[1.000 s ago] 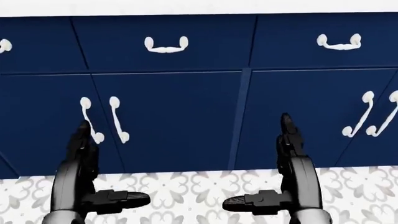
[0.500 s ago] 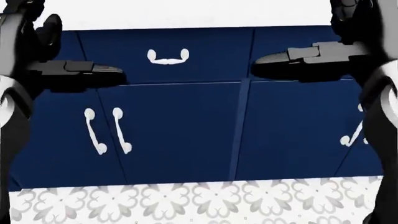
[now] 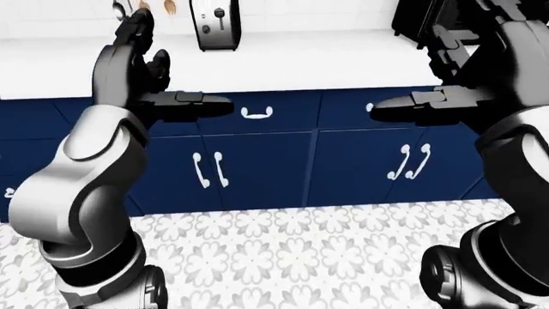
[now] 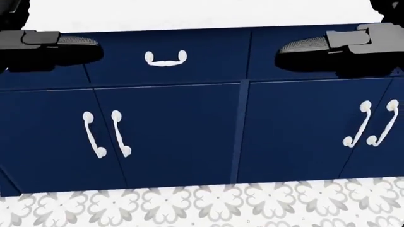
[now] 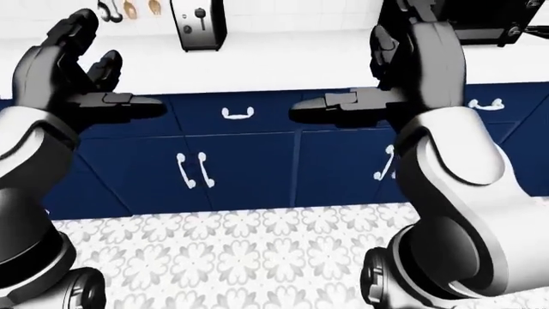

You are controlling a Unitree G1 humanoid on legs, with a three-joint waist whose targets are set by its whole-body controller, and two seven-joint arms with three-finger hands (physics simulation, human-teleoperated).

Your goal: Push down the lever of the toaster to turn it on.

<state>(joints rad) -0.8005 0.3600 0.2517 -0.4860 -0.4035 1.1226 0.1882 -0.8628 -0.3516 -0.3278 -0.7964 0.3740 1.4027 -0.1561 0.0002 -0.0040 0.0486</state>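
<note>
The chrome toaster (image 5: 197,24) stands upright on the white counter (image 3: 300,58) by the wall, at the top left of both eye views. A dark lever (image 5: 200,14) shows on the face turned toward me. My left hand (image 3: 163,71) is raised over the counter's near edge, open, fingers up and thumb pointing right, below and left of the toaster and well short of it. My right hand (image 5: 378,71) is open too, held at the same height further right, thumb pointing left. Neither hand touches anything. In the head view only the two thumbs (image 4: 63,40) show.
Navy cabinets with white handles (image 4: 104,135) run under the counter. A black appliance (image 5: 489,19) sits on the counter at the right. Utensils (image 5: 129,8) hang on the wall left of the toaster. Patterned floor tiles (image 3: 283,251) lie between me and the cabinets.
Both hands have risen from near the floor to counter height and spread toward the head view's upper corners. The picture has shifted a little as well.
</note>
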